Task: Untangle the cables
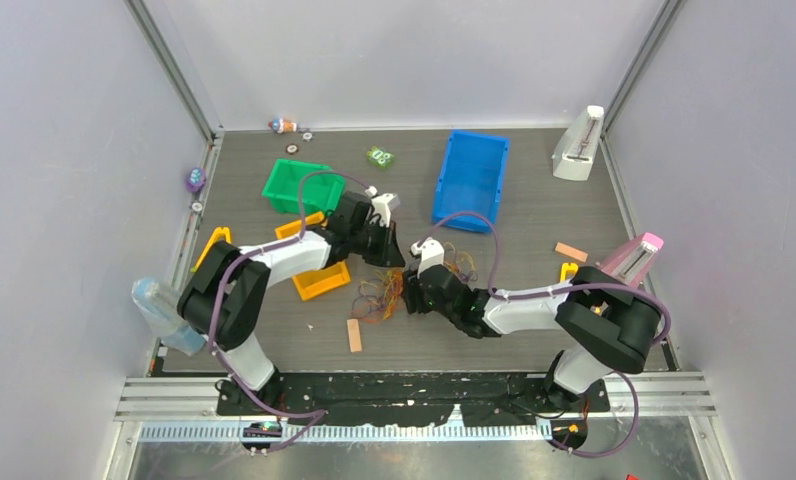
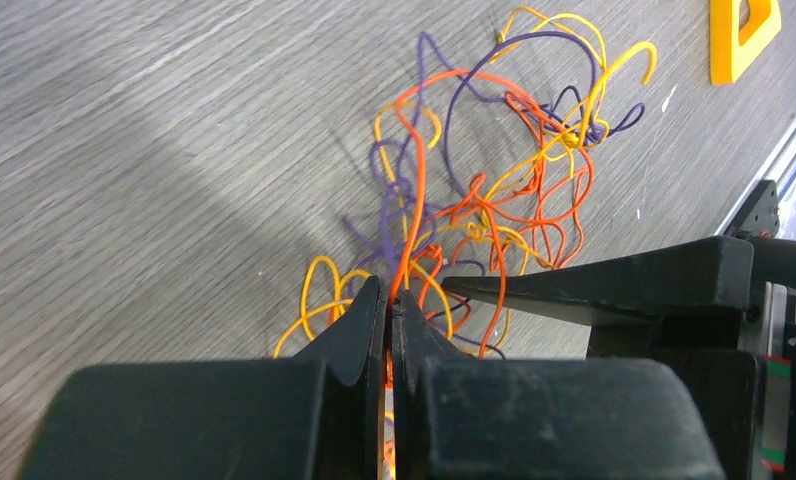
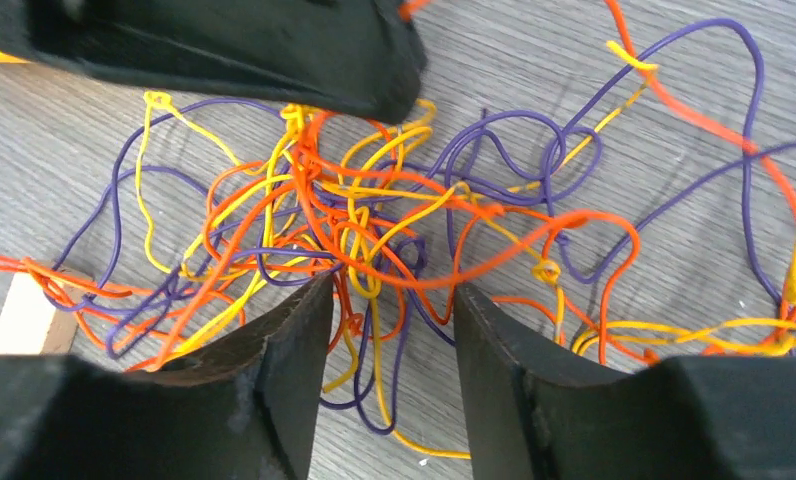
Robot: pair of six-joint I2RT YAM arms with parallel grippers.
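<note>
Tangle of thin orange, yellow & purple cables (image 1: 379,299) lies mid table (image 1: 530,338), btwn both arms. Left gripper (image 2: 389,306) jaws pinched tight on one orange strand. Right gripper (image 3: 394,312) jaws approx half apart, straddling strands w/o clamping.

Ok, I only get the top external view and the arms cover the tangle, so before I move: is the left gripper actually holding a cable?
Observer: Yes. The left wrist view shows the left gripper shut on one orange cable that runs up out of its grip.
Operator: And the right?
Observer: The right gripper has its jaws apart astride the cables, several strands lying between them, none pinched.
Operator: What colours?
Observer: Orange, yellow and purple, knotted together.
</note>
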